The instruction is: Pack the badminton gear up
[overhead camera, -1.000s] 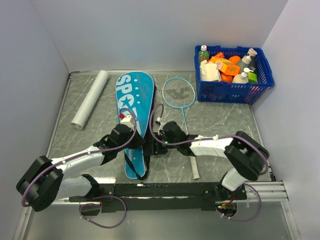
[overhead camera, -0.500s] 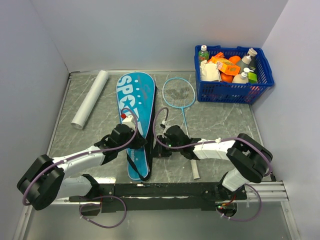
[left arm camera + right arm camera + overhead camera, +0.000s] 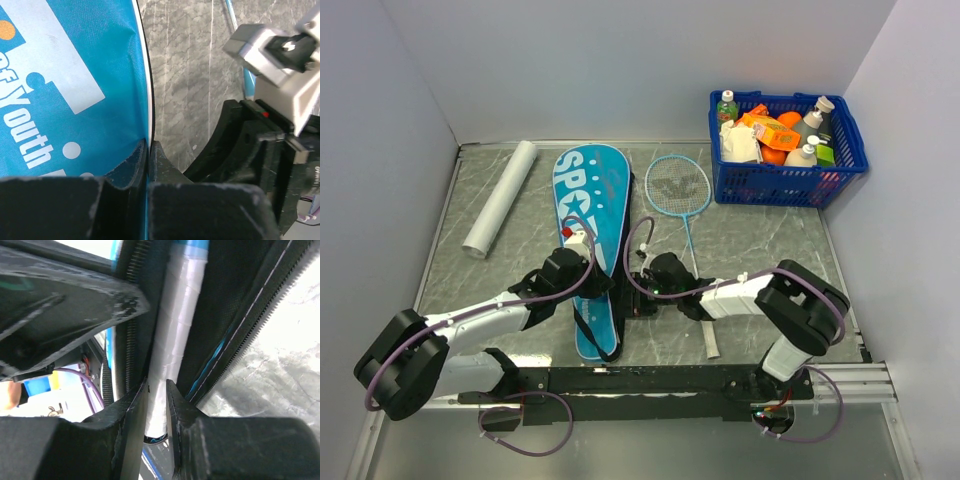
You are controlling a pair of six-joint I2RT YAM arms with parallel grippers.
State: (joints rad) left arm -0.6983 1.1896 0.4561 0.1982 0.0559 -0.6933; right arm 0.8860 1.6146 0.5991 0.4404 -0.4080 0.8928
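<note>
The teal bag [image 3: 588,200] lettered SPORT lies lengthwise on the table, left of centre. My left gripper [image 3: 582,243] is shut on its right edge, with blue fabric and white piping pinched between the pads [image 3: 148,145]. My right gripper [image 3: 638,285] is at the bag's lower right side. Its fingers [image 3: 156,390] are part open above a white-wrapped racket handle [image 3: 180,315] that lies inside the bag's open zip [image 3: 260,315]. A second light-blue racket [image 3: 678,185] lies flat on the table right of the bag, its white handle [image 3: 708,338] toward me.
A blue plastic basket [image 3: 770,186] full of groceries stands at the back right corner. A white roll [image 3: 500,198] lies at the back left. The bag's black strap [image 3: 592,335] trails beside its narrow end.
My right gripper has partly closed above the white handle and slid a little down against the bag. The left gripper has kept its hold on the bag's edge.
</note>
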